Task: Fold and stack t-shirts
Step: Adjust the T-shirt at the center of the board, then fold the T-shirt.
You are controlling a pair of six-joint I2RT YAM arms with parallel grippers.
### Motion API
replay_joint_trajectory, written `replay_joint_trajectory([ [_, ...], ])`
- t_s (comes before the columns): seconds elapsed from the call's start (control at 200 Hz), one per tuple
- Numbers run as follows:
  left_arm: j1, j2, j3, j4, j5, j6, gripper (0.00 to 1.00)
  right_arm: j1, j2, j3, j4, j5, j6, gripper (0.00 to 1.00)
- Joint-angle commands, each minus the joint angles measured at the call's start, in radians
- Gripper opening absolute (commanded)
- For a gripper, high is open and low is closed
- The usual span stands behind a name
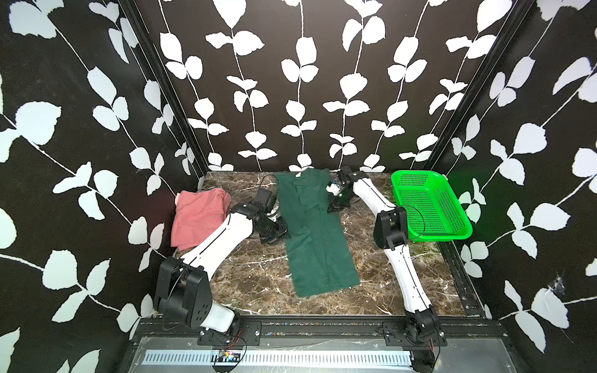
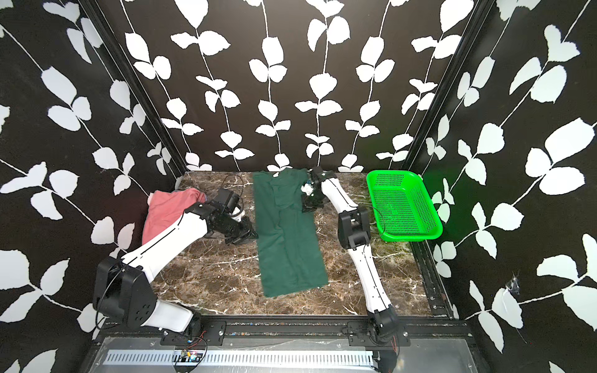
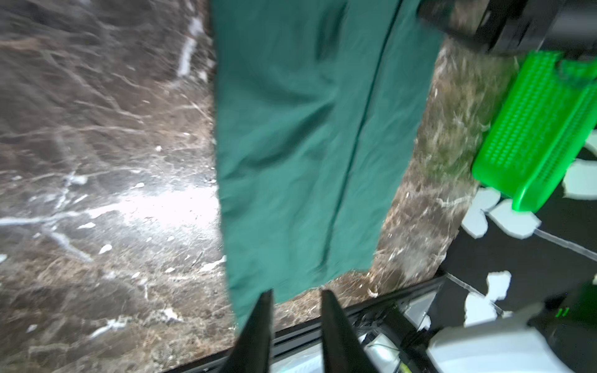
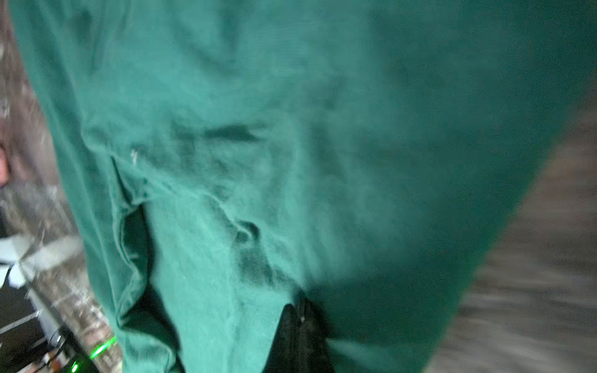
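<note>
The dark green t-shirt (image 1: 316, 245) (image 2: 287, 245) lies as a long, narrow folded strip down the middle of the marble table. A salmon-pink t-shirt (image 1: 197, 216) (image 2: 168, 210) rests folded at the far left. My left gripper (image 1: 276, 234) (image 3: 295, 294) sits low beside the green shirt's left edge, open, with only table showing between its fingers. My right gripper (image 1: 332, 208) (image 4: 297, 306) is at the shirt's right edge near the sleeve. It is shut, and the green cloth (image 4: 290, 129) puckers toward its tips.
A bright green perforated basket (image 1: 429, 206) (image 2: 403, 206) (image 3: 533, 129) stands at the right edge of the table. Patterned walls close in the back and both sides. A black rail (image 1: 323, 326) runs along the front edge.
</note>
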Motion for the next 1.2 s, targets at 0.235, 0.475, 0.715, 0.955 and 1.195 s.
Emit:
replay_joint_trajectory([
  [0.235,-0.064,-0.199,-0.381,0.404,0.052,-0.197,0.47,-0.010,-0.189,-0.189,-0.156,-0.304,-0.095,0.60],
  [0.475,-0.198,-0.336,-0.593,0.608,-0.058,-0.392,0.55,-0.008,-0.672,-0.781,0.079,-0.262,-0.018,0.76],
  [0.715,-0.340,-0.147,-0.570,0.657,-0.096,-0.360,0.58,0.005,-0.937,-1.346,0.280,-0.126,0.097,0.00],
  [0.955,-0.386,0.135,-0.392,0.556,-0.047,-0.188,0.54,0.006,-1.181,-1.604,0.414,0.075,0.219,0.38],
  [1.195,-0.409,0.154,-0.369,0.498,-0.048,-0.139,0.52,0.010,-1.338,-1.667,0.306,0.223,0.254,0.72],
])
